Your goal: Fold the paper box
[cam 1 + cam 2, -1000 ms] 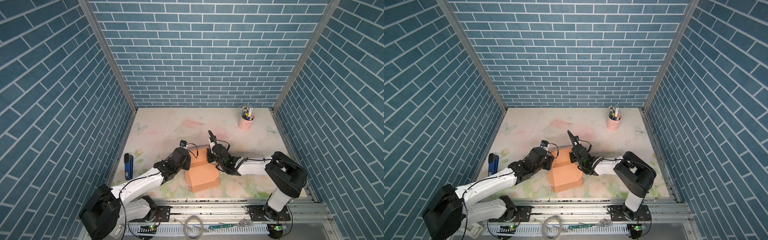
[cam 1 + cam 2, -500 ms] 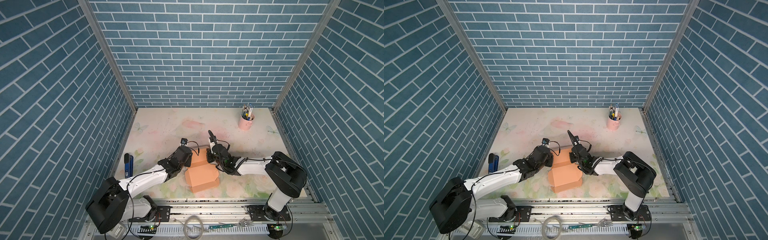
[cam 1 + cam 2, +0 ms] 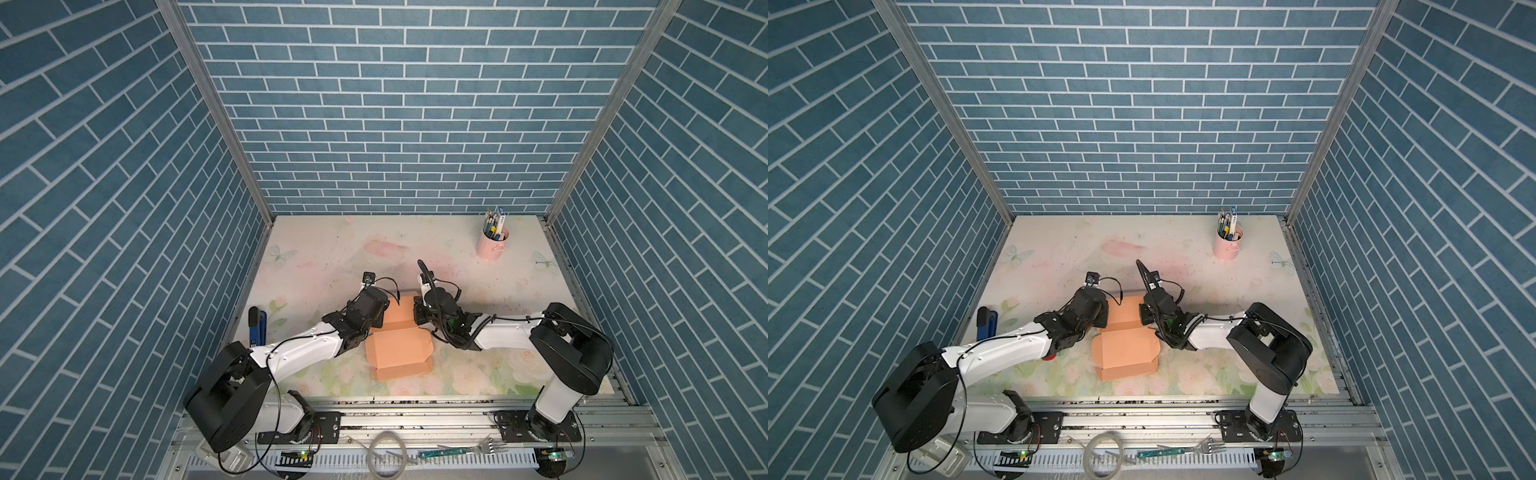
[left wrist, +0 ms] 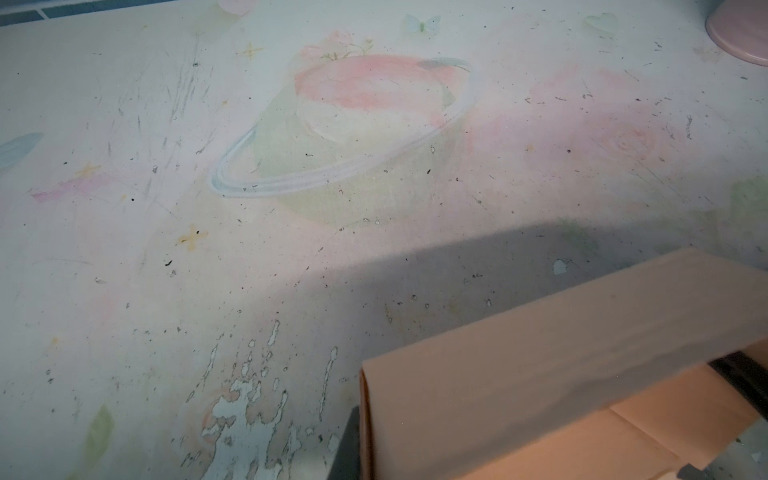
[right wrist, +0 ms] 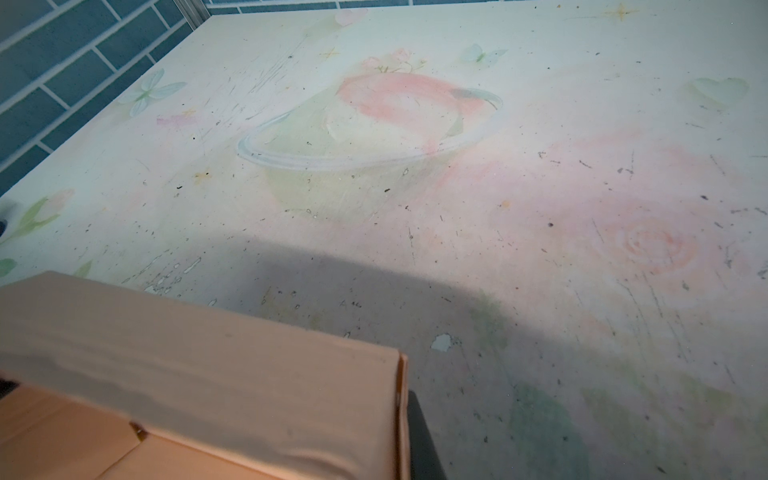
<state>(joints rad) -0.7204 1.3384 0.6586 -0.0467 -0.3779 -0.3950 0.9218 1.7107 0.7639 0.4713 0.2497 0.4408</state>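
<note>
Step in hand, my read: setting the far wall of the paper box (image 3: 397, 353). The box sits front-centre on the bench (image 3: 332, 257), with the near panel and its front strip toward the rail and the far part between the two arms

- left gripper (image 3: 382, 319) is at the far part's left end. Its jaws are hidden under the wrist in both top views and out of its own camera, so I can't tell their state
- right gripper (image 3: 419, 316) is at the right end, jaws closed. Can't confirm whether they pinch card or only press on it

Looks roughly half formed, near flaps not tucked. The next move needs both ends kept square while the wall is pressed home. Thin card, so a light push or it buckles

View differences:
- top views give the layout only, no crease detail
- left wrist shows the far wall (image 4: 561, 353) as a folded-over layer, with a creased inner panel under it
- right wrist shows the doubled corner edge (image 5: 401, 386) and a dark finger (image 5: 419, 436) just outside it
- pink pen cup (image 3: 491, 245) is well apart at the back right. The left wrist catches only its base
</note>
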